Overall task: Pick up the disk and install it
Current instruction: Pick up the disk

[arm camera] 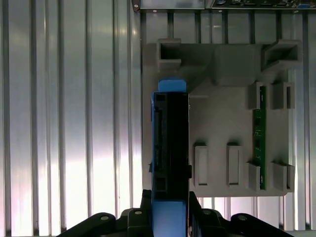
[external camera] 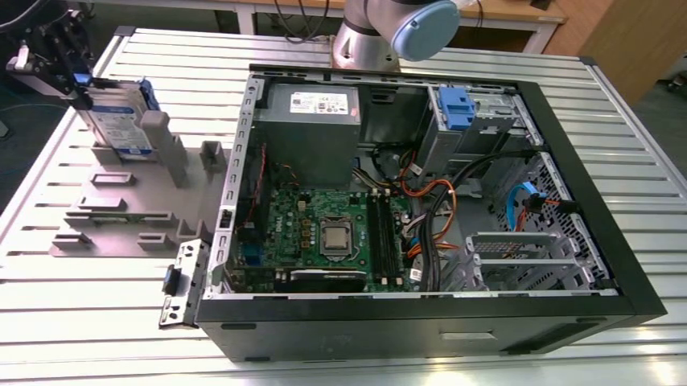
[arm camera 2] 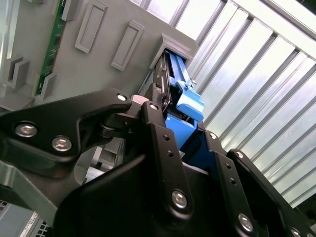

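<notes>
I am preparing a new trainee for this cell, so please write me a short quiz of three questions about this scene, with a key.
1. True or false: the disk lies flat on the table.
2. Where is the tool? A) over the motherboard; B) closed on the disk; C) at the power supply.
3. What colour are the disk's side rails?
Key: 1 false, it stands on edge in the grey holder; 2 B; 3 blue.
</notes>
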### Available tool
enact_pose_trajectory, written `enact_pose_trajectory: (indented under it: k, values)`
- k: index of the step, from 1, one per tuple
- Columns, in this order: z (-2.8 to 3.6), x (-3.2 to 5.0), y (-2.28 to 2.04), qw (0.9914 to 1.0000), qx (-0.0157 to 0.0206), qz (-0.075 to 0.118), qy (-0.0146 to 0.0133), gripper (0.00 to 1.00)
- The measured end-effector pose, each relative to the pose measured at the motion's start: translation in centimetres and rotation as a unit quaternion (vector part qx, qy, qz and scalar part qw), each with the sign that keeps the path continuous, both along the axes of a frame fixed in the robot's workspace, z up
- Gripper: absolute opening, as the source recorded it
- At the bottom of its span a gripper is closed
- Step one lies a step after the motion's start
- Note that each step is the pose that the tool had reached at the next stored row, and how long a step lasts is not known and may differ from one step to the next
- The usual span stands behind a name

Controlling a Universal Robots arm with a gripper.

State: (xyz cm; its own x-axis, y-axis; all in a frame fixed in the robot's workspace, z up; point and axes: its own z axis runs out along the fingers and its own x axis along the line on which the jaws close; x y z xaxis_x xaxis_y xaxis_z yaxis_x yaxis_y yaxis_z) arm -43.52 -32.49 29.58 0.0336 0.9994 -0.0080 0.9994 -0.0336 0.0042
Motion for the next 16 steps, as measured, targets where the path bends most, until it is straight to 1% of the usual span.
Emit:
enact_pose_trajectory:
  k: [3, 9, 10, 14, 15, 16]
  values:
    - [0.27, 0.0, 0.0, 1.0, -0.002, 0.0, -0.0001, 0.36]
    - [0.76, 0.0, 0.0, 0.99997, -0.0077, 0.0, 0.0, 0.36]
    - [0.8, 0.0, 0.0, 0.99997, -0.0081, 0.0, 0.0, 0.36]
    - [0.82, 0.0, 0.0, 0.99997, -0.0078, 0.0, -0.0001, 0.36]
    - [0.84, -0.01, 0.0, 0.99998, -0.0062, 0.0, 0.0001, 0.36]
    - [0.85, -0.01, 0.0, 1.0, -0.0029, 0.0, 0.0002, 0.36]
